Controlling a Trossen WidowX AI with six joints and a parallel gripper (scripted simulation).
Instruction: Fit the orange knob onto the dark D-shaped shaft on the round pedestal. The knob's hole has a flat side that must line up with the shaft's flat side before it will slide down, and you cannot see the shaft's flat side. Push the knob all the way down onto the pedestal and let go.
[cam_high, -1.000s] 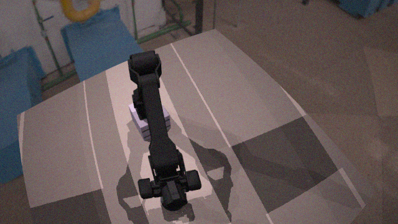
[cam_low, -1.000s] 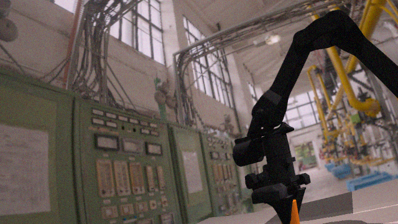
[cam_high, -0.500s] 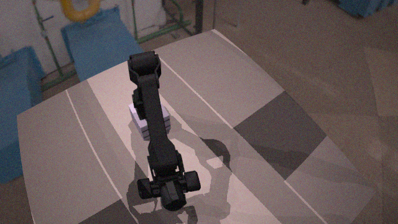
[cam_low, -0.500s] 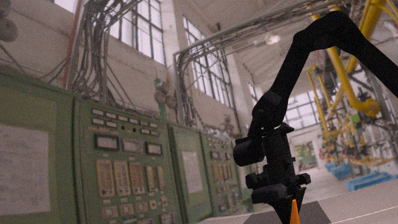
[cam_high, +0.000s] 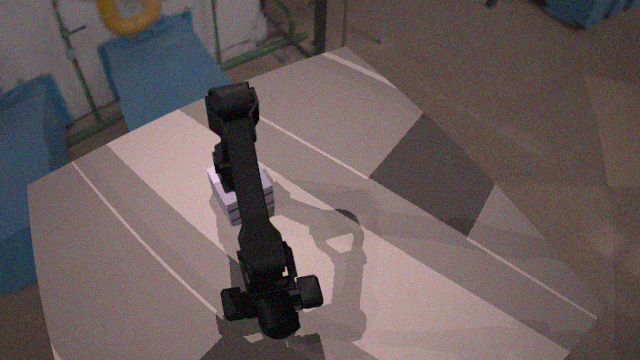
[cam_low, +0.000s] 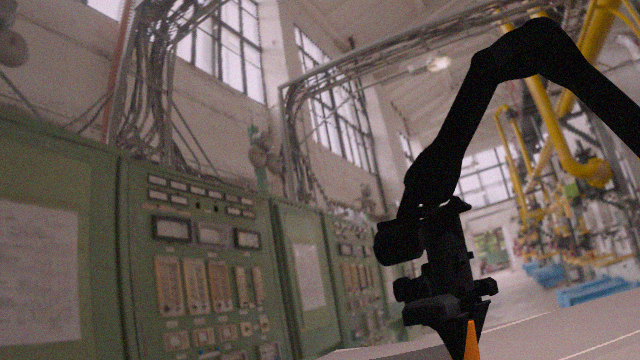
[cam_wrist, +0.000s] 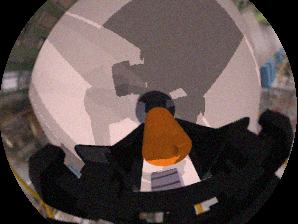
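Reaching over the pale worktop with darker patches (cam_high: 150, 225) (cam_low: 560, 325) (cam_wrist: 65, 75), the black jointed arm (cam_high: 250, 185) (cam_low: 465, 125) hides the knob in the top view. A white block with dark lines (cam_high: 232, 210) peeks out beside it. In the exterior view, the black jaws (cam_low: 467, 340) point down, with the orange tapered knob (cam_low: 471, 345) (cam_wrist: 165, 137) low in the picture. In the wrist view, the jaws squeeze the knob, and its narrow end overlaps the round dark pedestal (cam_wrist: 141, 109). I cannot tell if it sits on the shaft.

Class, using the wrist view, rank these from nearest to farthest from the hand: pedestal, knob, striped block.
1. Knob: between the hand's fingers.
2. Pedestal: just beyond the knob's narrow end; striped block: opposite side. Too close to call between these two.
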